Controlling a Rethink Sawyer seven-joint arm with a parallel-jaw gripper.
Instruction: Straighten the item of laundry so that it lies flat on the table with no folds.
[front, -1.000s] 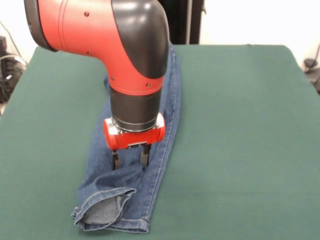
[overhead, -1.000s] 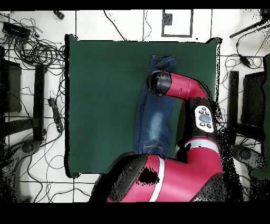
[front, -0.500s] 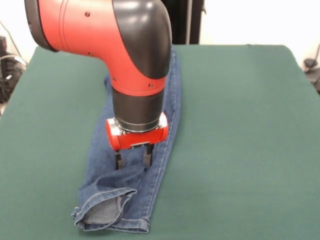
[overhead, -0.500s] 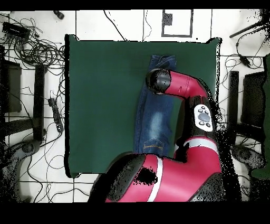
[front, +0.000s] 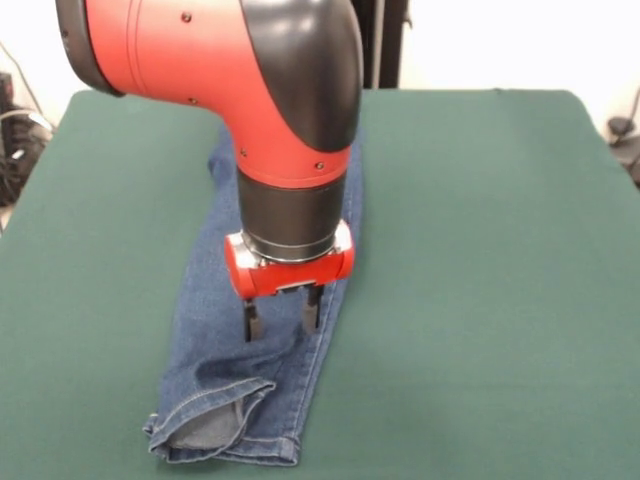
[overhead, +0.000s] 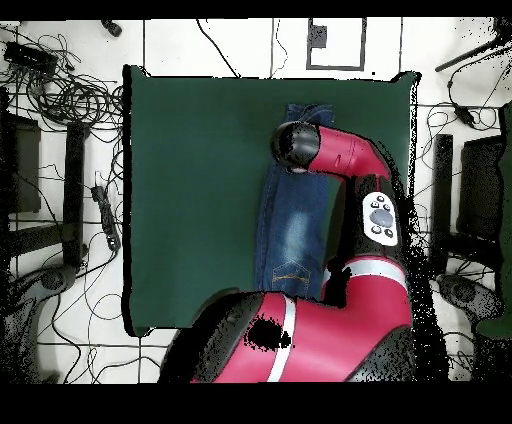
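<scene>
A: What sits nearest the bottom edge of the front view?

B: The cuff end of the jeans (front: 255, 380), at the lower left of the frame. One hem is turned up there, so its paler inner side shows as a rounded flap, with creases in the cloth just above it.

A: And the rest of the garment?

B: It runs as a long narrow strip up the frame, slightly left of centre, and goes behind the arm. It looks folded lengthwise, one leg over the other. In the overhead view the jeans (overhead: 292, 235) lie right of the counter's middle, cuffs toward the top of that frame and an orange-stitched pocket toward the bottom.

A: Where is the gripper?

B: The gripper (front: 282, 319) points straight down over the strip, just above the creased part. Its two dark fingers (front: 252, 320) stand parted with a clear gap, and there is nothing between them. I cannot tell whether the tips touch the denim.

A: The surface?

B: The green counter (front: 480, 250) spreads wide on both sides.
</scene>
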